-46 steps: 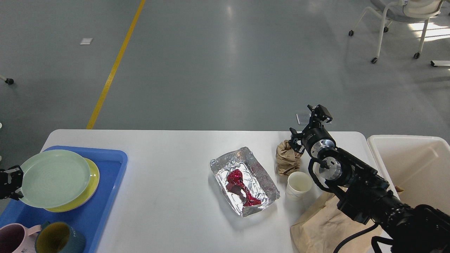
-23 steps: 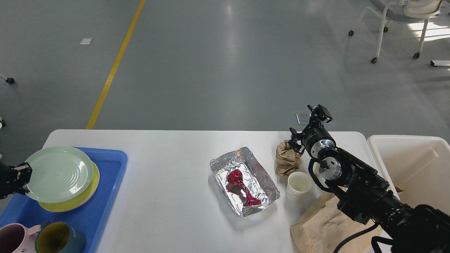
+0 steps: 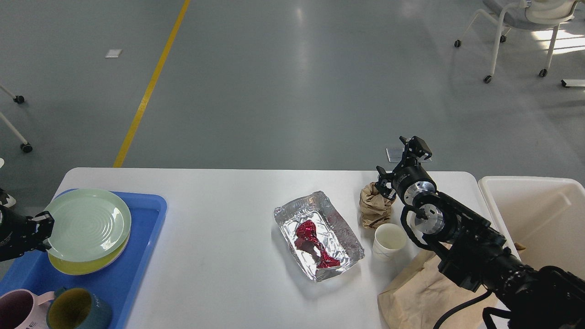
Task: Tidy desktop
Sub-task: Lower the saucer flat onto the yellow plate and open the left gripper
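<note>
Left gripper [image 3: 43, 228] pinches the green plate [image 3: 87, 224] — right gripper's [image 3: 402, 160] jaws spread.

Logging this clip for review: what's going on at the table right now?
A two-armed robot is clearing a white desktop. Its left hand grips the rim of a pale green plate over a yellow plate in the blue tray. Its right hand hovers open above a crumpled brown paper bag. A foil tray and a paper cup remain.

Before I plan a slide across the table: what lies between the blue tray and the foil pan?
Nothing: in the head view, only bare white desktop lies between the blue tray and the foil pan.
</note>
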